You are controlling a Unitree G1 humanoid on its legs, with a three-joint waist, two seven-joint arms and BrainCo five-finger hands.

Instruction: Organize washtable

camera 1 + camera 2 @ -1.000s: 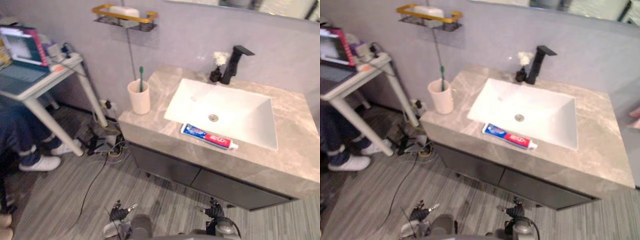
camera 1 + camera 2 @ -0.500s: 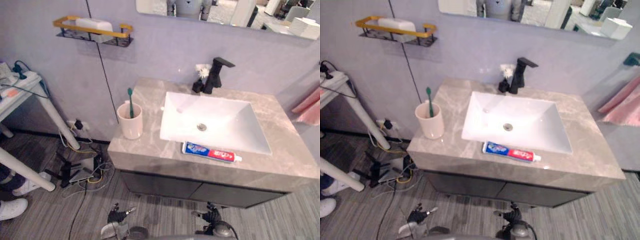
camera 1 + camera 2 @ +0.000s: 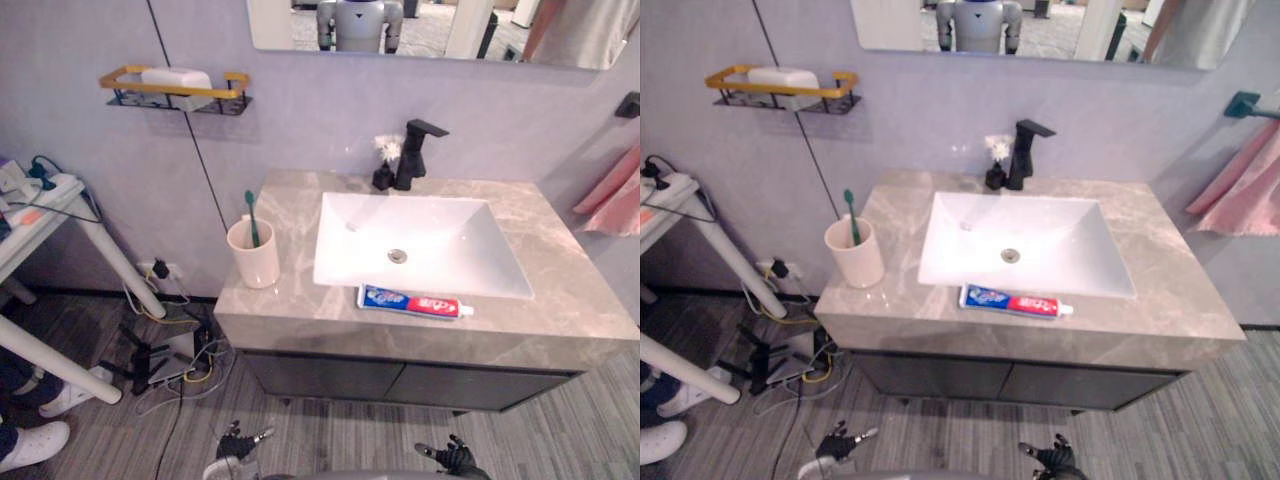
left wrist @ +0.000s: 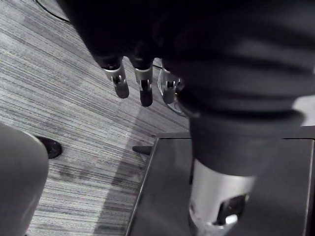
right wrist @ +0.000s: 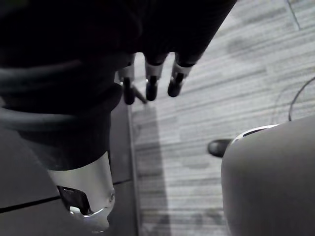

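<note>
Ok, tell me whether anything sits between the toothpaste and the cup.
Nothing visible does. The toothpaste lies along the sink's front edge; bare counter runs from it to the cup with the toothbrush.

Wall (image 3: 300, 110): lilac-grey, mirror (image 3: 420, 25) across the far side, gold-railed shelf (image 3: 175, 88) at left.
Floor (image 3: 340, 435): grey striped planks.
Furniture: dark cabinet (image 3: 400, 378) under the marbled countertop (image 3: 290, 290); white table (image 3: 118, 262) at left.
Right edge: pink cloth (image 3: 612, 200), probably a towel.

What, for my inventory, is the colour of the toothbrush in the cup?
The toothbrush is green; the left eye view shows it best.
</note>
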